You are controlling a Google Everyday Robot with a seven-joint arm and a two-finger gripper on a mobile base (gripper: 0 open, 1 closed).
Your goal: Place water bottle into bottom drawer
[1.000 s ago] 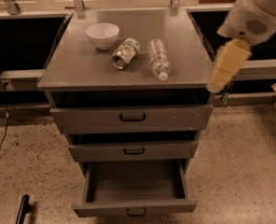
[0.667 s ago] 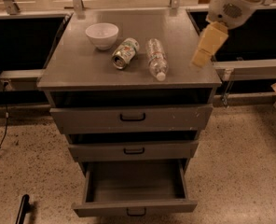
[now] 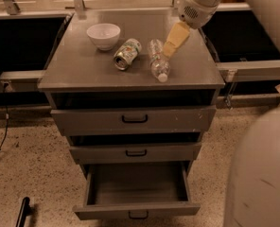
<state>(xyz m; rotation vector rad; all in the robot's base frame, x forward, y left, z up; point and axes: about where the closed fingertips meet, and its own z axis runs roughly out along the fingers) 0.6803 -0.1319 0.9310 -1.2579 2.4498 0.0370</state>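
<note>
The water bottle (image 3: pixel 158 61) lies on its side on the grey cabinet top (image 3: pixel 83 65), white cap pointing toward the front edge. The bottom drawer (image 3: pixel 136 189) is pulled open and nothing shows inside it. Its front with the dark loop handle (image 3: pixel 138 214) is nearest to me. My gripper (image 3: pixel 170 47), pale yellow, reaches down from the upper right. Its tip is at the far end of the bottle, just right of it, close to or touching it. The gripper holds nothing that I can see.
A green-and-white soda can (image 3: pixel 127 54) lies just left of the bottle. A white bowl (image 3: pixel 103 35) stands at the back left. The top drawer (image 3: pixel 134 119) and middle drawer (image 3: pixel 135 152) are closed. My own body (image 3: pixel 260 174) fills the lower right.
My gripper has moved left and inward from beyond the cabinet's right edge to over the top, ending beside the bottle. Bottle, can, bowl and drawers have not moved.
</note>
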